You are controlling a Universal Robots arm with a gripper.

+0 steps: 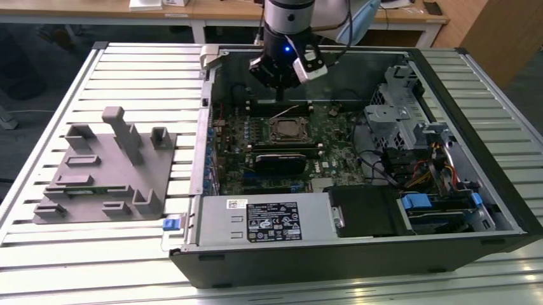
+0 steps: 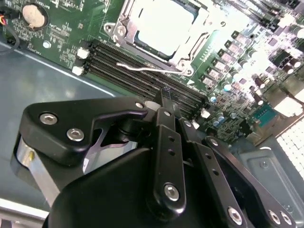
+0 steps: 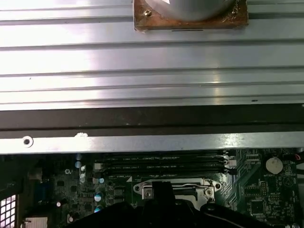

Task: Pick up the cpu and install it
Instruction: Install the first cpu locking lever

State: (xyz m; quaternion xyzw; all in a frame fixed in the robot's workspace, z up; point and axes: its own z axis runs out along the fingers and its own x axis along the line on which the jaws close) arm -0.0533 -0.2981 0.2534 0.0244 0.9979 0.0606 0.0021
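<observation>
Exterior view, starting at its left: grey fixture (image 1: 106, 168) of plastic blocks lies on the slatted aluminium table (image 1: 51, 254), well apart from the open computer case (image 1: 357, 190). No chip visible among its blocks from here.

Centre: the arm hangs over the far half of the case, its gripper (image 1: 280, 95) above the motherboard (image 1: 288, 149), just beyond the socket (image 1: 286, 129). In the second wrist view the gripper (image 2: 166, 92) has its fingers drawn together, the tips meeting with nothing visible between them: clenched and empty, as far as I can judge.

The cpu (image 2: 164, 21) sits inside the socket frame in the second wrist view, its pale metal top showing square and flat within the frame (image 2: 190, 52). A thin wire retention lever (image 2: 142, 67) runs along the near edge of the frame, beside the memory slots (image 2: 142, 76). Whether the lever is latched I cannot tell.

First wrist view: the socket (image 3: 173, 187) lies just ahead of the fingers, the case wall (image 3: 142, 142) and table slats beyond.

Exterior view's right: drive cage (image 1: 407, 121) and loose cabling (image 1: 433, 168), untouched.

Judgement: placing looks done; the chip is seated and the gripper is off it. The step in hand is the close of installation. Next move calls for securing the socket, if it is not locked, pressing without shifting the chip.
</observation>
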